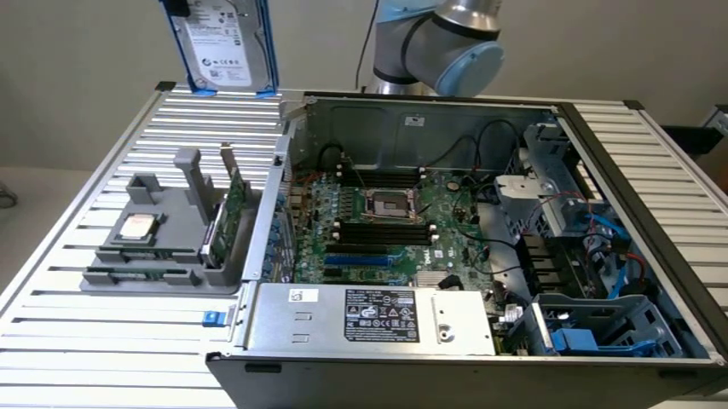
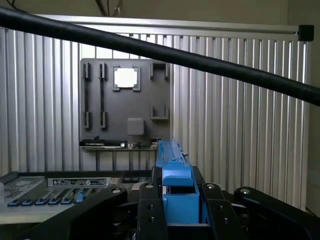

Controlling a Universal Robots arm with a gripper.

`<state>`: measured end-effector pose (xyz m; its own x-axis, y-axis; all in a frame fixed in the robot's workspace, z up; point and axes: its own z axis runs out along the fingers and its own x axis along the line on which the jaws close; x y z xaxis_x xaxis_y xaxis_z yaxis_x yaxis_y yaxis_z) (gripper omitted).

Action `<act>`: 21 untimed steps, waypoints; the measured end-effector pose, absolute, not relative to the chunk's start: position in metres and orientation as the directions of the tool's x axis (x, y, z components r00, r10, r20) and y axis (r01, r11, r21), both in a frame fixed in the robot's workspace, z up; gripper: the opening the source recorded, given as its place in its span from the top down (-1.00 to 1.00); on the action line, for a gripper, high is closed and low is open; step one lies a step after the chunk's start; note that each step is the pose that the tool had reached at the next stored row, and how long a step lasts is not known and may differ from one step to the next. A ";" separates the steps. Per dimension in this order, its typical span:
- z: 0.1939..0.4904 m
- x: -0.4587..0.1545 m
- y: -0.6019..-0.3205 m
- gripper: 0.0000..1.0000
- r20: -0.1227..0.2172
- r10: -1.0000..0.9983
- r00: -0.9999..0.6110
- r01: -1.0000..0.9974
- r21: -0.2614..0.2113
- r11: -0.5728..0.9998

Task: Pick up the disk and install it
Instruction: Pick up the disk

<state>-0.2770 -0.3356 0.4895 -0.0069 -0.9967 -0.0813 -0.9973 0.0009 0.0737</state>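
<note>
The disk (image 1: 222, 43) hangs upright in the air above the far left part of the slatted table (image 1: 114, 341). It is silver with a white label and a blue carrier around it. My gripper (image 1: 176, 7) holds it from above, just beyond the exterior frame's upper edge. In the wrist view my gripper (image 2: 181, 212) is shut on the disk's blue carrier (image 2: 175, 180), with a black finger (image 2: 150, 210) on each side. The grey parts holder (image 2: 125, 105) lies far below.
An open computer case (image 1: 478, 213) fills the middle and the exterior view's right, with the motherboard (image 1: 387, 221) exposed and a drive cage (image 1: 603, 324) with blue carriers. The parts holder (image 1: 159, 247) carries a CPU chip (image 1: 136, 226) and a green card (image 1: 234, 217). A black cable (image 2: 200, 62) crosses the wrist view.
</note>
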 end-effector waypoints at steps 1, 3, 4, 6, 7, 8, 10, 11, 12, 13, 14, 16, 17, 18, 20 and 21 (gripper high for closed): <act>0.491 -0.272 -0.336 0.35 -0.081 -0.997 -0.007 -0.997 0.074 0.001; 0.493 -0.263 -0.336 0.35 -0.081 -0.997 -0.007 -0.997 0.074 0.001; 0.494 -0.259 -0.336 0.35 -0.081 -0.997 -0.007 -0.997 0.074 0.001; 0.495 -0.250 -0.337 0.35 -0.081 -0.997 -0.007 -0.997 0.074 0.001; 0.496 -0.245 -0.337 0.35 -0.081 -0.997 -0.007 -0.997 0.074 0.001; 0.497 -0.241 -0.337 0.35 -0.081 -0.997 -0.007 -0.997 0.074 0.001; 0.499 -0.231 -0.337 0.35 -0.081 -0.997 -0.007 -0.997 0.074 0.001; 0.499 -0.227 -0.338 0.35 -0.081 -0.997 -0.007 -0.997 0.074 0.001; 0.500 -0.222 -0.338 0.35 -0.081 -0.997 -0.007 -0.997 0.074 0.001; 0.501 -0.218 -0.338 0.35 -0.081 -0.997 -0.007 -0.997 0.074 0.001; 0.501 -0.213 -0.338 0.35 -0.081 -0.997 -0.007 -0.997 0.074 0.001; 0.503 -0.204 -0.339 0.35 -0.081 -0.997 -0.007 -0.997 0.074 0.001; 0.503 -0.200 -0.339 0.35 -0.081 -0.997 -0.007 -0.997 0.074 0.001; 0.504 -0.195 -0.340 0.35 -0.081 -0.997 -0.007 -0.997 0.074 0.001; 0.505 -0.186 -0.341 0.35 -0.081 -0.997 -0.007 -0.997 0.074 0.001; 0.506 -0.181 -0.342 0.35 -0.081 -0.997 -0.007 -0.997 0.075 0.001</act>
